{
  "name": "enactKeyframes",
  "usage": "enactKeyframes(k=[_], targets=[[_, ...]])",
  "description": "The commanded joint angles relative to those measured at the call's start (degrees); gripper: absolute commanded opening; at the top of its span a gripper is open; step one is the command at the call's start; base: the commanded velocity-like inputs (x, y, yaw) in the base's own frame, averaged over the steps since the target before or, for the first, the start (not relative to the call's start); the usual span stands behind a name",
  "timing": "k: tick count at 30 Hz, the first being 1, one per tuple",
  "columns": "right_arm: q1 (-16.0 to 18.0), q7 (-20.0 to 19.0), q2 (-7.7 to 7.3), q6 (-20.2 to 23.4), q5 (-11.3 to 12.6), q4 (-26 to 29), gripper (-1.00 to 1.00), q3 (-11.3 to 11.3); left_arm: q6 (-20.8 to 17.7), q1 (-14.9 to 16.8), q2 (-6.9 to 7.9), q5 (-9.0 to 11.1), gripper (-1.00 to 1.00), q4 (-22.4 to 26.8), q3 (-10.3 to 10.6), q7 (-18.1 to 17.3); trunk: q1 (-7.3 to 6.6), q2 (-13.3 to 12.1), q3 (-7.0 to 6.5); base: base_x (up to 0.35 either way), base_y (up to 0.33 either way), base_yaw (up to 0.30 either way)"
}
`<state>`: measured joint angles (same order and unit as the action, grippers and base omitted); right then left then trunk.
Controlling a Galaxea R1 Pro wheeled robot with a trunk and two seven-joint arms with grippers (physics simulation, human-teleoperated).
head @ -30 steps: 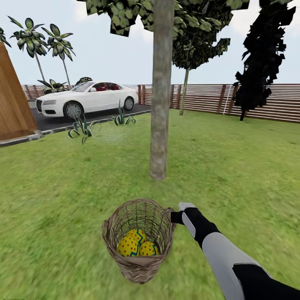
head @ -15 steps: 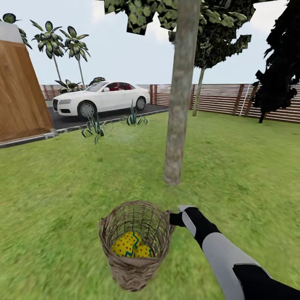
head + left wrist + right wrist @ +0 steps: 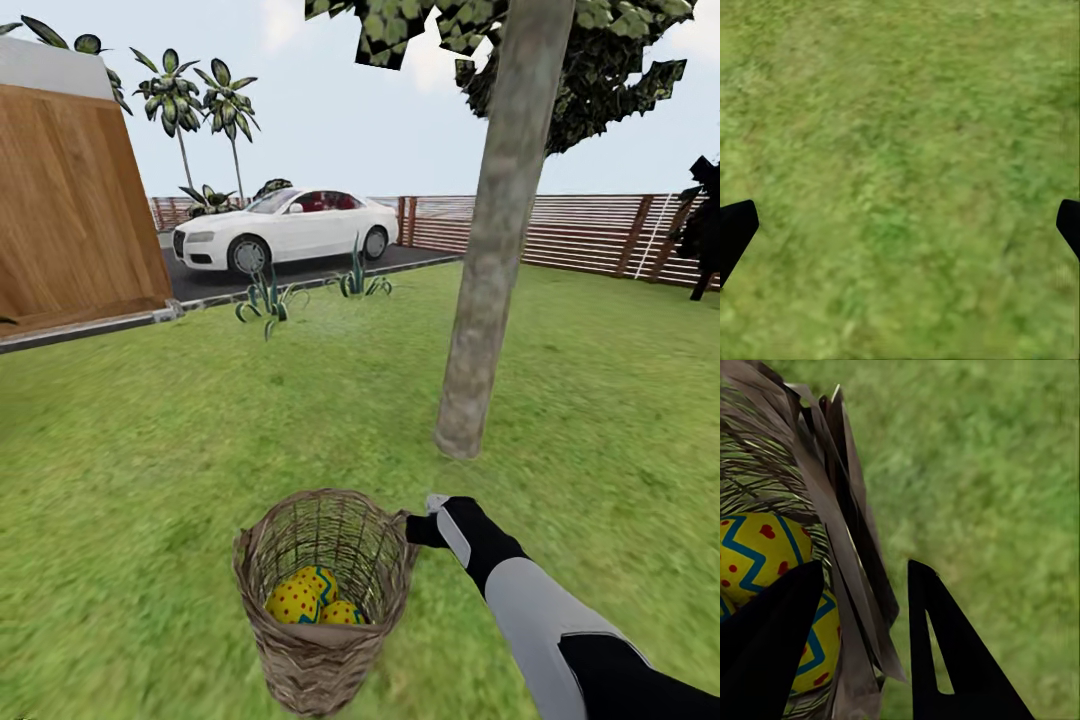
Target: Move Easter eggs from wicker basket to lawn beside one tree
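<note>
At the bottom of the wicker basket point(image 3: 322, 595), low in the head view at about six o'clock, lie the Easter eggs point(image 3: 312, 598). Two are plain and a third partly shows; none has been taken out. By judgement they are light, hard-shelled and smooth, apt to roll or slip, so each is best pinched across its widest girth from above, with modest force.

The basket hangs from the right gripper over the lawn point(image 3: 150, 450), open-weave and probably light and somewhat yielding. It would likely tip or swing if pulled at one side.

The right gripper point(image 3: 418, 527) is at the basket's rim at three o'clock. The right wrist view shows one finger inside the wall by an egg and the other outside, with the rim point(image 3: 844, 562) between them. The jaws stand narrowly parted about the wicker and appear closed on it, holding the basket rather than any egg.

The left gripper point(image 3: 900, 225) has its fingertips at opposite edges of its own view, wide apart and holding nothing, over bare grass.

The tree point(image 3: 490, 260) stands near, at one o'clock from the basket. A white car point(image 3: 285, 228) and fence point(image 3: 590, 232) lie well beyond.
</note>
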<state>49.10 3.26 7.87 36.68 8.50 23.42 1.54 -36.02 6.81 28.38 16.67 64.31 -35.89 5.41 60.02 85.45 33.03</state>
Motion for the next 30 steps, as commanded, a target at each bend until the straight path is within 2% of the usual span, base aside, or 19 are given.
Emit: enactKeyframes(k=[1, 20, 30], targets=[[0.0, 0.3, 0.03, 0.2, 1.2, 0.1, -1.00, 0.3, -0.2, 0.0, 0.01, 0.6, 1.00, 0.0, 0.0, 0.5, 0.03, 0.0, 0.12, 0.282, 0.181, 0.192], [0.0, 0.3, -0.05, 0.2, 1.2, 0.1, -1.00, 0.2, -0.3, 0.0, 0.01, 0.6, 1.00, 0.0, 0.0, 0.4, 0.03, 0.0, 0.21, 0.281, 0.189, 0.017], [0.0, 0.3, -0.04, 0.1, 1.2, 0.1, -1.00, 0.2, -0.2, 0.1, 0.01, 0.6, 1.00, 0.0, 0.0, 0.4, 0.03, 0.0, 0.22, 0.268, 0.227, 0.207]])
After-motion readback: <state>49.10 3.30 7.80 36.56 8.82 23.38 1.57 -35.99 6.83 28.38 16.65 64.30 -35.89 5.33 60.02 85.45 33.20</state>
